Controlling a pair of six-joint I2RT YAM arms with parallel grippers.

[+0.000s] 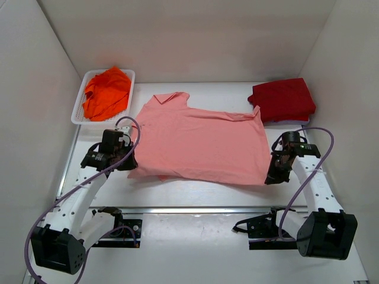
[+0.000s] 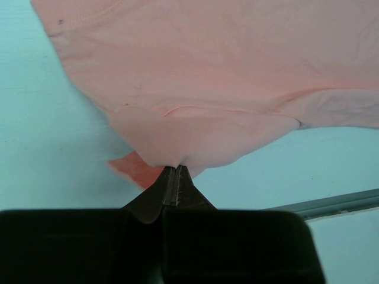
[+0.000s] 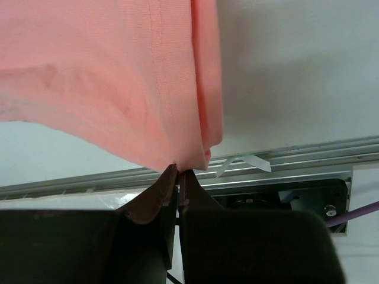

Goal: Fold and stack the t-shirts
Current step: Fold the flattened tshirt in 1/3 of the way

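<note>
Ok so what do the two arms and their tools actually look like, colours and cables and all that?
The left arm and right arm match: white links, black joint housings and black blocks at the base. A purple cable loops along each. The left tool and right tool have boxy black bodies and dark fingers that taper to thin tips.

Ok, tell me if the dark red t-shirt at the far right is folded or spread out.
Folded: the dark red t-shirt lies as a compact, layered block, no sleeves spread, unlike the spread-out salmon-pink t-shirt.
</note>
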